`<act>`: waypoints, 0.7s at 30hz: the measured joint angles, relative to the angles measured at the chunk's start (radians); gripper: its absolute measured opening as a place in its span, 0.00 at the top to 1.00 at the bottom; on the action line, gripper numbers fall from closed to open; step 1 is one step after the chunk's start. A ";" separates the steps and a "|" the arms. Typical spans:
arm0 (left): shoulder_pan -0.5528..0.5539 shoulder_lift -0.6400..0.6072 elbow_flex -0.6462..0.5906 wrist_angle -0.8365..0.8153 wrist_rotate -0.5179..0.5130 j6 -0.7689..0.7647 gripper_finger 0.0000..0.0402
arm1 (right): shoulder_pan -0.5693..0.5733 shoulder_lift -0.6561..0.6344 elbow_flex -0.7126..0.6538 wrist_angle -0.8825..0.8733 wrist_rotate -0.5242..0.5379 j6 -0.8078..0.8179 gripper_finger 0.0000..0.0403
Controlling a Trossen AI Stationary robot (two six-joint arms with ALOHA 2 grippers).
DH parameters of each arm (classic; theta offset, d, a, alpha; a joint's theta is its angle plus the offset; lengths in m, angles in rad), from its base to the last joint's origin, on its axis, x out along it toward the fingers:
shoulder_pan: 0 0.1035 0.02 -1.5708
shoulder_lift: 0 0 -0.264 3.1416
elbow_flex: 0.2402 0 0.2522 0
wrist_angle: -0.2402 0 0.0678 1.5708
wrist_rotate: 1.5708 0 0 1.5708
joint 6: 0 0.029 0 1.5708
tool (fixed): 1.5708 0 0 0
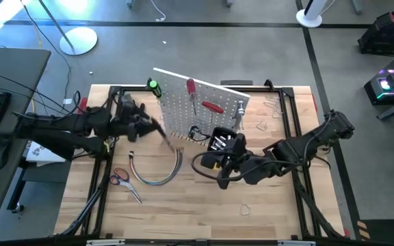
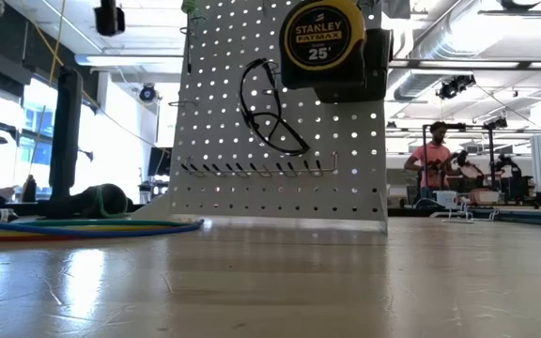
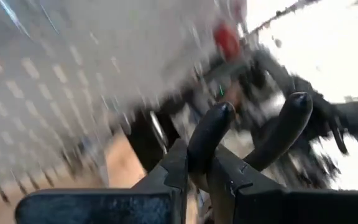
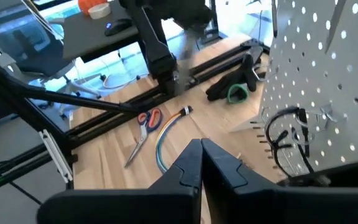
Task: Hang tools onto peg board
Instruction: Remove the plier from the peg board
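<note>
Left gripper (image 1: 161,134): dark two-finger claw beside the left edge of the white perforated peg board (image 1: 183,102); its fingers (image 3: 211,127) stand nearly closed on a thin dark tool. It is held high, well above the board's bottom row of hooks.

Right gripper (image 1: 223,179): closed on nothing, fingertips together, raised well above the wooden table (image 1: 265,205) at the board's small black bin (image 1: 219,140).

Already hung: red-handled screwdrivers (image 1: 212,106), green-handled screwdriver (image 1: 154,87), yellow tape measure (image 2: 324,38) and black-framed safety glasses (image 2: 269,111), each kept on the board so the tabletop stays free.

Still flat on the table: red-handled scissors (image 1: 120,178), beside the curved bundle of coloured cables (image 1: 159,174), well apart from the board.
</note>
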 joint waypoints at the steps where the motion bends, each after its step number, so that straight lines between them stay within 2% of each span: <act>1: -0.018 0.000 0.000 -0.017 0.023 -0.010 0.93 | 0.001 0.000 0.000 -0.010 -0.001 0.016 1.00; 4: -0.075 0.000 0.000 -0.074 0.065 -0.065 0.93 | 0.018 0.000 0.000 -0.048 -0.016 0.062 1.00; 8: -0.183 0.001 0.000 -0.183 0.145 -0.193 0.93 | 0.059 0.000 0.000 -0.105 -0.122 0.160 1.00; 10: -0.247 0.001 0.000 -0.232 0.154 -0.257 0.93 | 0.085 0.000 0.000 -0.125 -0.172 0.219 1.00; 16: -0.398 0.050 -0.011 -0.486 0.063 -0.383 0.93 | 0.182 0.002 0.000 -0.236 -0.348 0.435 1.00; 21: -0.438 0.100 -0.083 -0.551 0.048 -0.477 0.93 | 0.257 0.035 0.000 -0.355 -0.437 0.576 0.98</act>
